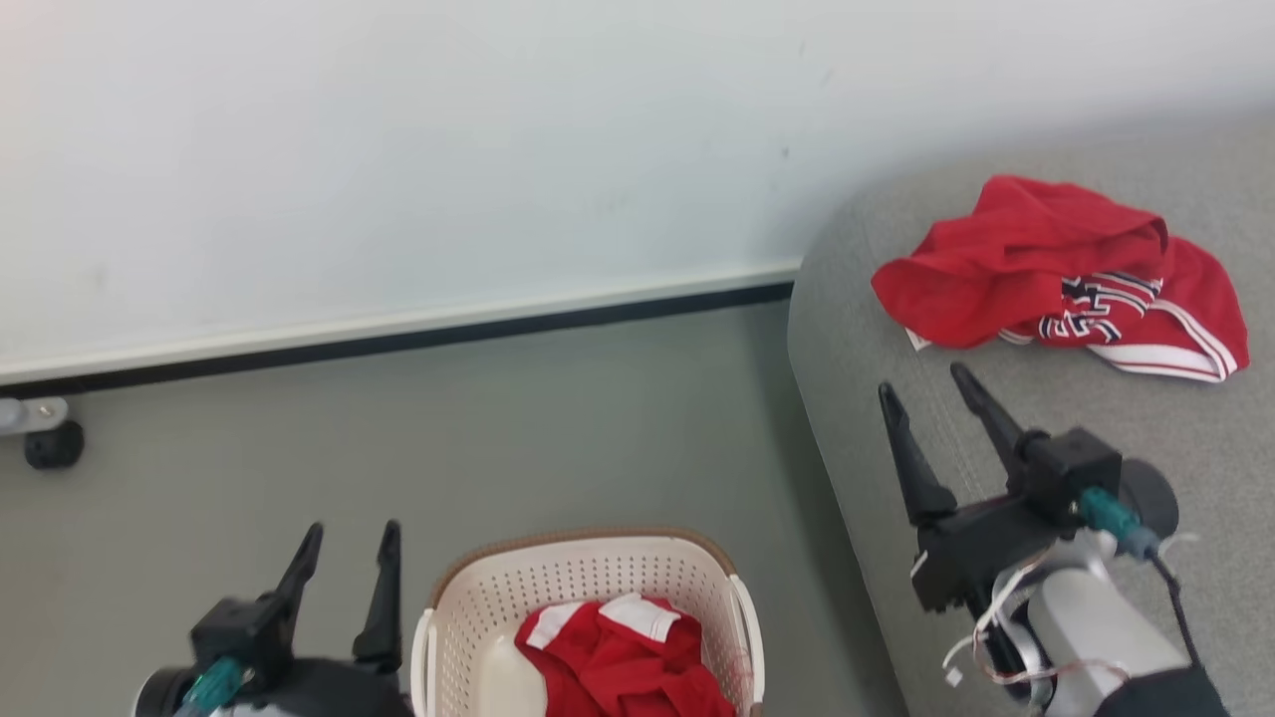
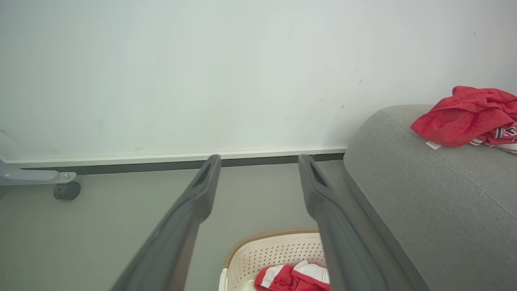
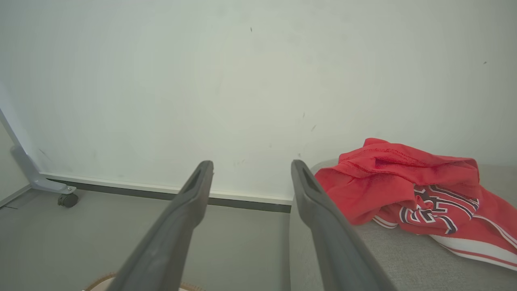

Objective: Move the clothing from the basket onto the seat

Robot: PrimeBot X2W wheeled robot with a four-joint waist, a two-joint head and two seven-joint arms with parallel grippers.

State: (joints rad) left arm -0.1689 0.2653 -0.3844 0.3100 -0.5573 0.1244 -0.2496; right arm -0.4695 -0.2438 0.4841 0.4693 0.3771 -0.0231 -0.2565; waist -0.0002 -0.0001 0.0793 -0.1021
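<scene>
One red garment with dark-and-white lettering (image 1: 1066, 274) (image 3: 408, 194) (image 2: 464, 117) lies crumpled on the grey seat (image 1: 896, 299) (image 2: 424, 194) (image 3: 404, 258), near its rounded left end. A second red garment with white bands (image 1: 618, 657) (image 2: 295, 277) sits inside the cream basket (image 1: 478, 617) (image 2: 262, 254) on the floor beside the seat. My right gripper (image 1: 926, 383) (image 3: 250, 167) hovers open over the seat's edge, short of the lettered garment, holding nothing. At the lower left, beside the basket, my left gripper (image 1: 354, 533) (image 2: 258, 159) is open and empty.
A white wall with a dark baseboard (image 1: 398, 339) runs behind. A grey caster wheel on a metal leg (image 1: 50, 443) (image 2: 66, 190) (image 3: 66, 200) stands at the far left. Grey floor (image 1: 498, 428) lies between the wall, the basket and the seat.
</scene>
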